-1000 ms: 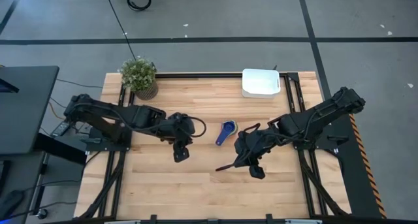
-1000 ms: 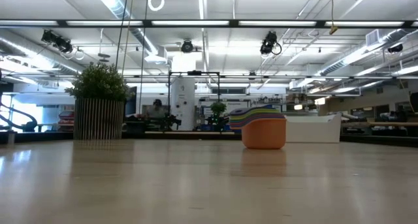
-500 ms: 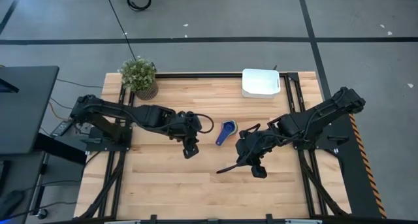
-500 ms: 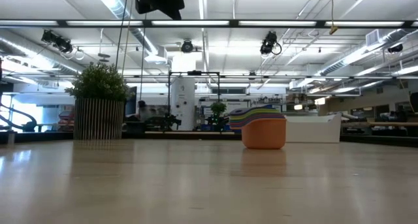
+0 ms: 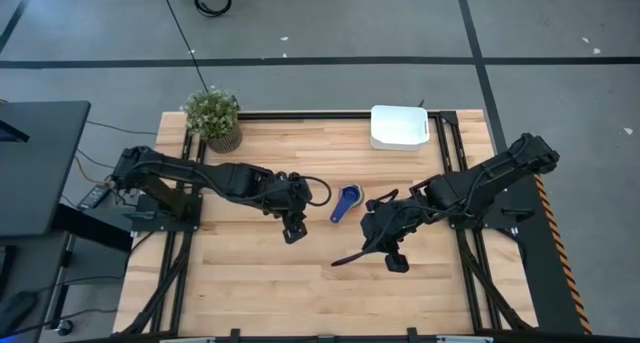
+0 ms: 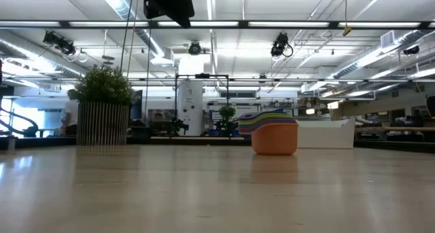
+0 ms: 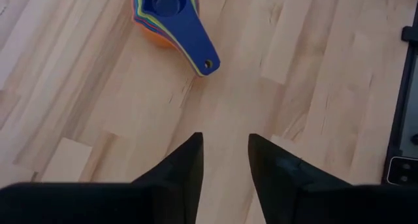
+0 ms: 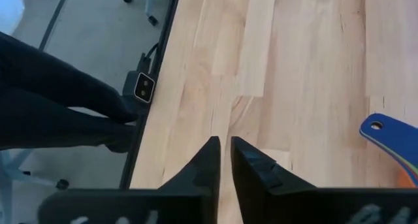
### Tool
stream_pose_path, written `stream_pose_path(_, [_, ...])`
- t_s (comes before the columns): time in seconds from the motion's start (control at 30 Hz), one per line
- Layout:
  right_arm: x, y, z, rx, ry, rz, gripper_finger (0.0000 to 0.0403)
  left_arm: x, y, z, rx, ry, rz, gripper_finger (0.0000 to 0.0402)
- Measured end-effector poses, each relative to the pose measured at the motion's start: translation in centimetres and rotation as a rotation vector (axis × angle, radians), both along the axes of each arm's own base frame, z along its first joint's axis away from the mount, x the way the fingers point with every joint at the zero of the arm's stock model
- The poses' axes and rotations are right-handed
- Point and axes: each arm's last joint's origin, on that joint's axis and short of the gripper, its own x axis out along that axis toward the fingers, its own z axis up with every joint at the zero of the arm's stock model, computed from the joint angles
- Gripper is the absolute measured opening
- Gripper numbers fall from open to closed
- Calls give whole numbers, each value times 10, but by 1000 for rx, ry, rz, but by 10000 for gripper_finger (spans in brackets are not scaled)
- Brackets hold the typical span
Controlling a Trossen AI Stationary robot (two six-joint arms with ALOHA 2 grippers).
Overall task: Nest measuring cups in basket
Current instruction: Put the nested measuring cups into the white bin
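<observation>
Hovering over the middle of the wooden surface (image 5: 300, 273), left tool (image 7: 224, 152) with its fingers a narrow gap apart, holding nothing. Just ahead of it, already nested into one stack, the measuring cups (image 7: 166, 14), blue handle (image 7: 199, 46) pointing toward the tool. Right tool (image 8: 223, 160) waiting beside the stack, fingers almost closed, also empty. Far from both, at the back edge, the white basket (image 5: 399, 127). Probably best: opening wider first, lowering straight over the handle, gripping near the bowls to keep the stack from tipping.
</observation>
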Motion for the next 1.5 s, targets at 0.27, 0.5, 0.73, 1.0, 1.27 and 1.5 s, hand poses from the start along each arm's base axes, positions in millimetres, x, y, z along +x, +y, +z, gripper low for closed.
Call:
stream_pose_path(0.27, [-1,2,0,30,12,56,14,0,0,0,21,2,-11,126])
stream_pose_path(0.5, [-3,1,-2,43,54,46,31,4,2,-7,26,22,-2,116])
stream_pose_path(0.73, [-10,-2,-7,-8,136,33,61,10,3,-17,14,69,-15,138])
stream_pose_path(1.0, [-9,-4,-8,-52,128,-28,120,21,17,-26,17,67,25,171])
stream_pose_path(1.27, [-14,-7,-11,-124,161,-27,131,33,28,-35,63,57,-28,173])
stream_pose_path(1.5, [-19,-12,-24,-346,160,52,131,36,37,-37,76,57,-12,173])
